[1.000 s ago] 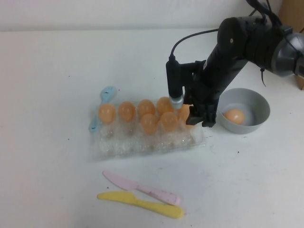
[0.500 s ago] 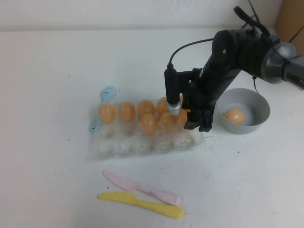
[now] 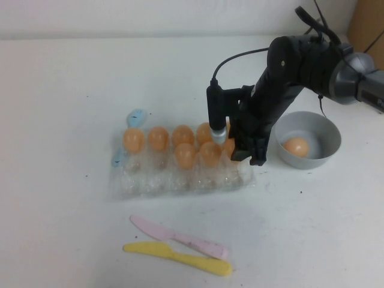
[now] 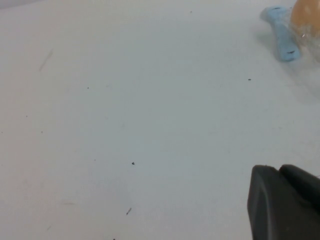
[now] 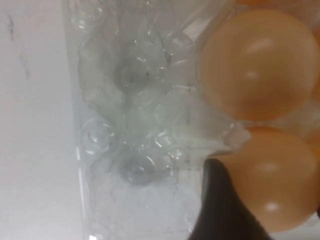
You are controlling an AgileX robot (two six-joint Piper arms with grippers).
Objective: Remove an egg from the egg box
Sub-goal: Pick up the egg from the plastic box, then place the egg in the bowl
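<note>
The egg box (image 3: pixel 156 180), a clear crinkly plastic tray, lies mid-table with several orange-tan eggs in its far rows. My right gripper (image 3: pixel 243 153) stands at the box's right end, shut on the end egg (image 3: pixel 230 146). In the right wrist view a black finger (image 5: pixel 220 210) presses against that egg (image 5: pixel 272 175), next to another egg (image 5: pixel 257 62) and empty cups (image 5: pixel 130 100). My left gripper (image 4: pixel 277 170) is out of the high view; its wrist view shows it shut and empty over bare table.
A grey bowl (image 3: pixel 327 135) holding one egg (image 3: pixel 295 146) stands right of the right arm. A blue spoon (image 3: pixel 135 117) lies at the box's far left corner and shows in the left wrist view (image 4: pixel 282 30). A pink knife (image 3: pixel 180 238) and a yellow knife (image 3: pixel 180 258) lie in front.
The right gripper has shifted slightly left and back at the box's right end. The egg box has slid a little left with it and now lies flatter.
</note>
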